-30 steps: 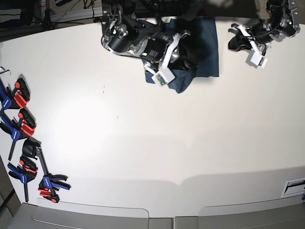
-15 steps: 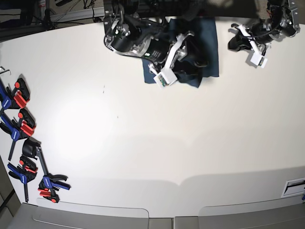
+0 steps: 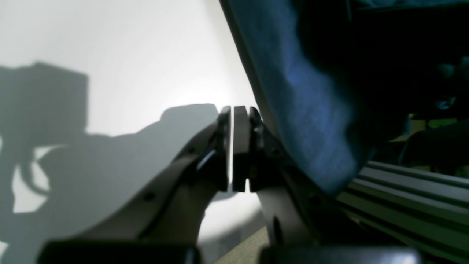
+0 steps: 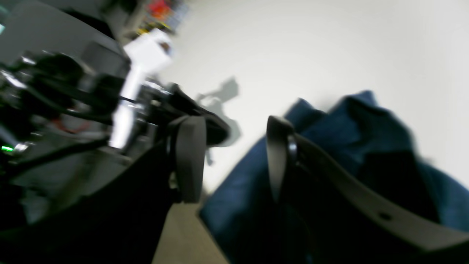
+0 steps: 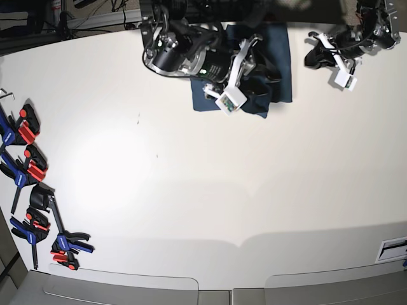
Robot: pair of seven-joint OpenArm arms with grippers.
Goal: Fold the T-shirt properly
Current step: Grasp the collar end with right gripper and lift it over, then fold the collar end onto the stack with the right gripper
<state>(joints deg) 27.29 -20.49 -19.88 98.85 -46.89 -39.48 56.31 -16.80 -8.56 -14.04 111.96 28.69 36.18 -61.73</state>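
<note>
The dark navy T-shirt lies as a compact folded bundle at the far edge of the white table. My right gripper hovers over its near right part. In the right wrist view, the right gripper stands open with nothing between its fingers, and the T-shirt lies rumpled just beneath it. My left gripper sits off the shirt's right side. In the left wrist view, the left gripper is shut with its pads pressed together and empty, beside the T-shirt.
Several red, blue and black clamps lie along the table's left edge. A white label plate sits at the near right corner. An aluminium rail runs behind the table's far edge.
My right gripper has opened and let go of the shirt's flap, which now lies folded over the bundle. That arm has shifted slightly right. The left arm has not moved.
</note>
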